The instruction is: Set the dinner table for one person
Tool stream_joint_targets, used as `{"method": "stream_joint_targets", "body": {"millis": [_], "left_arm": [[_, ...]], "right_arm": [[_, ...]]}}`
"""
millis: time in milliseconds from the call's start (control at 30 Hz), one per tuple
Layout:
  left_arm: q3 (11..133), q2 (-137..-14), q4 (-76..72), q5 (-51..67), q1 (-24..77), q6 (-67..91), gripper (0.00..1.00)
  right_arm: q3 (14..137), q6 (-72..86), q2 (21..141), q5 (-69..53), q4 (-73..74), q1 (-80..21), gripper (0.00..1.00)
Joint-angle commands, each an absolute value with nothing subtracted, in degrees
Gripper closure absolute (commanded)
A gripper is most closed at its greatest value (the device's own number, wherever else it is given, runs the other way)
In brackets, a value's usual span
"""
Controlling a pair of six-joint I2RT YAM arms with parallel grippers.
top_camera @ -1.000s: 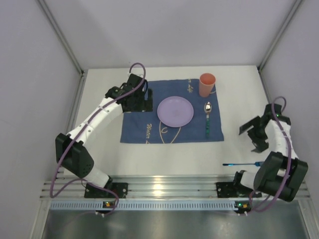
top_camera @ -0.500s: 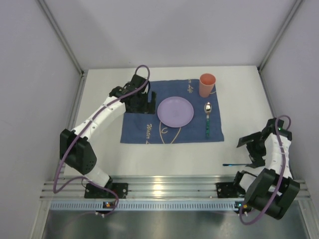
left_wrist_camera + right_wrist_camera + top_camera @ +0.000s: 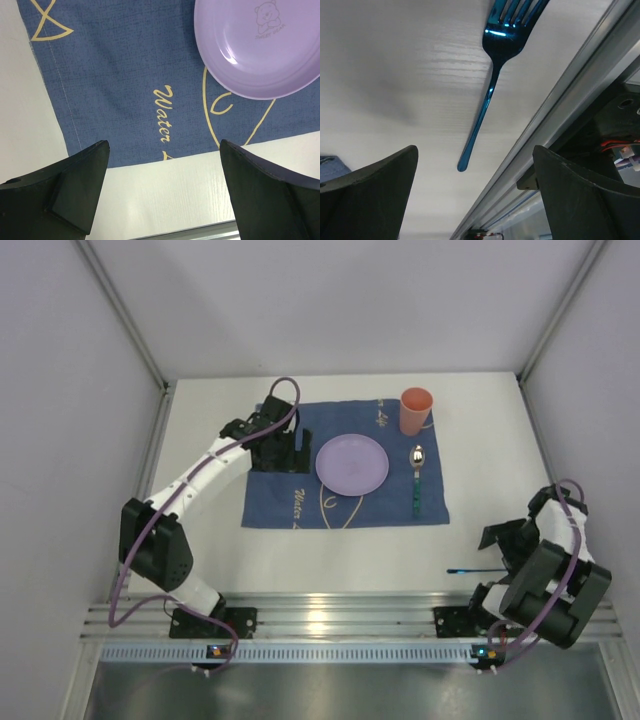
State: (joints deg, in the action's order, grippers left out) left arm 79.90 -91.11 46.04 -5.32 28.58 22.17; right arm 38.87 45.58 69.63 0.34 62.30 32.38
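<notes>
Right wrist, fork (image 3: 501, 45) beyond parted jaws

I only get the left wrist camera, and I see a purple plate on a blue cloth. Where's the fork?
Observer: A shiny blue fork lies on the white table, off the cloth, toward the near right corner.
Operator: Is the right gripper holding it?
Observer: No. The right gripper hangs open above it, fingers clear of it.
Operator: Is there a spoon too?
Observer: Yes, a spoon lies on the cloth right of the plate, with an orange cup just beyond it.
</notes>
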Motion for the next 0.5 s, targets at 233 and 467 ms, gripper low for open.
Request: {"method": "stream_joint_targets", "body": {"millis": [233,467], "left_arm": [[79.2,-90.5,41.2,-4.7,25.1,22.1,0.03],[82.1,-94.0,41.8,-4.2,24.3,21.4,0.03]], "right_arm": [[41.4,44.9,82.2,4.9,53.1,32.9,0.05],[46.1,44.6,89.2,3.3,43.4,32.2,0.14]]}}
